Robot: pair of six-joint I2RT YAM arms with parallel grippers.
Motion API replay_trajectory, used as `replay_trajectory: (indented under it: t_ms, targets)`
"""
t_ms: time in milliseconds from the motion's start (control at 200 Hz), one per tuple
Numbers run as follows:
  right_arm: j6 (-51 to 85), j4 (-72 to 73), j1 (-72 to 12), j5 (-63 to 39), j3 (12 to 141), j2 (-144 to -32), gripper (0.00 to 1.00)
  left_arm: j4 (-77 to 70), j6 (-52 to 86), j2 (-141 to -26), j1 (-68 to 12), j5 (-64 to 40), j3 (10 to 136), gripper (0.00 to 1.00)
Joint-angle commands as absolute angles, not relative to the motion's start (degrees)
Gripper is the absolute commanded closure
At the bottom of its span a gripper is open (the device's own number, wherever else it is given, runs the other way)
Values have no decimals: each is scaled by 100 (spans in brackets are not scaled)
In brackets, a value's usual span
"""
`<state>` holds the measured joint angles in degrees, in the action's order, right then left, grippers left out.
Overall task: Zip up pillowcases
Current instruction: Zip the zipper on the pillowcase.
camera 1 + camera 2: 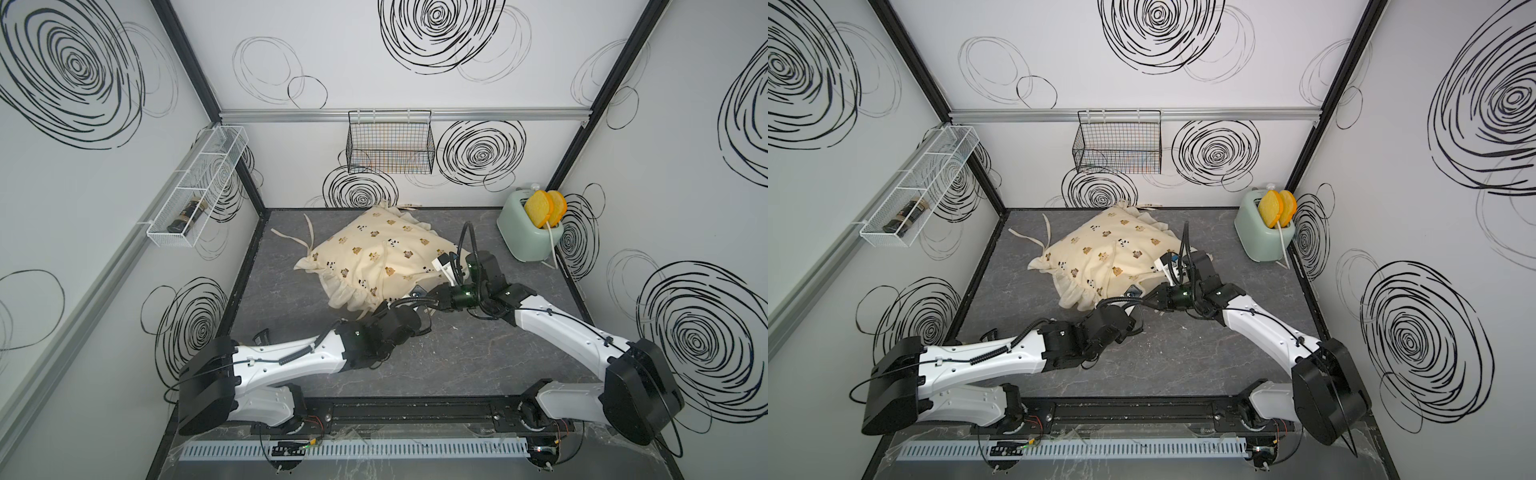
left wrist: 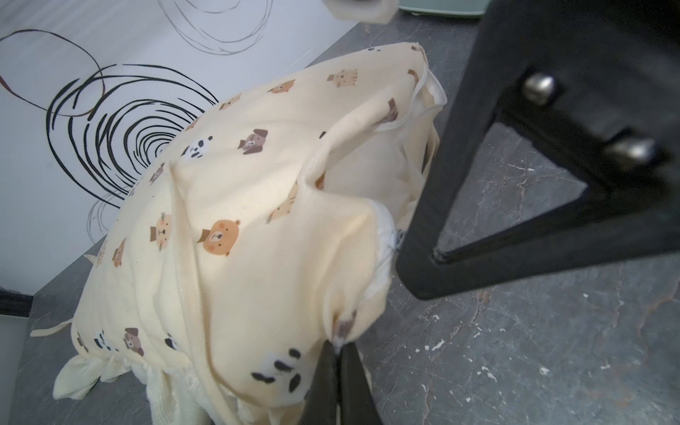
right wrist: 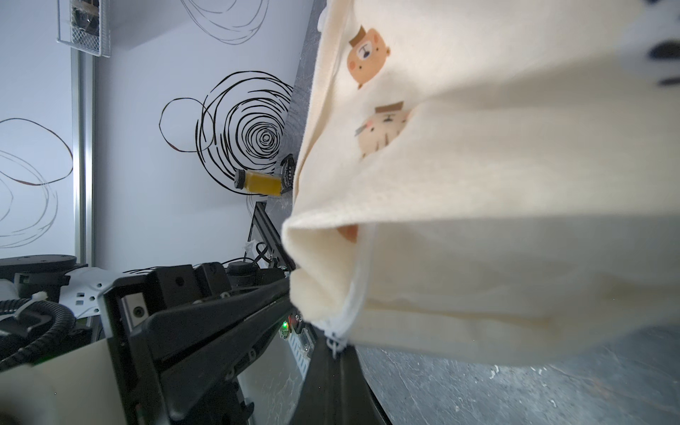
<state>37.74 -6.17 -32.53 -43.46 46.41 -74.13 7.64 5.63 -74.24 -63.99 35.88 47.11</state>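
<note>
While the bear-and-panda pillowcase lies plump on the grey marbled table, toward the back wall, we grip its near edge with both arms. Our left gripper is clamped tight on a fabric corner just beside a panda print. Our right gripper pinches the end of the white zipper, whose opening gapes. A mint toaster stands well apart.

left claw pinches the pillowcase corner beside its gaping zipper opening.
</note>
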Motion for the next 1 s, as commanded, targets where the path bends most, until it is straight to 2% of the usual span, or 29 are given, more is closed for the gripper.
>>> replay_trajectory:
  t_ms: [0, 545, 996]
  targets:
    - [3900, -307, -3278, -4460, 4549, -7312, 100, 760, 632, -7265, -6310, 3747, 4553, 100]
    - [3746, -312, -2789, -4480, 4137, -7177, 100, 1210, 1438, -6369, -5930, 4099, 3889, 100]
    - [3216, -593, -1996, -4576, 3859, -7128, 100, 1758, 2375, -5605, -5022, 4362, 3588, 100]
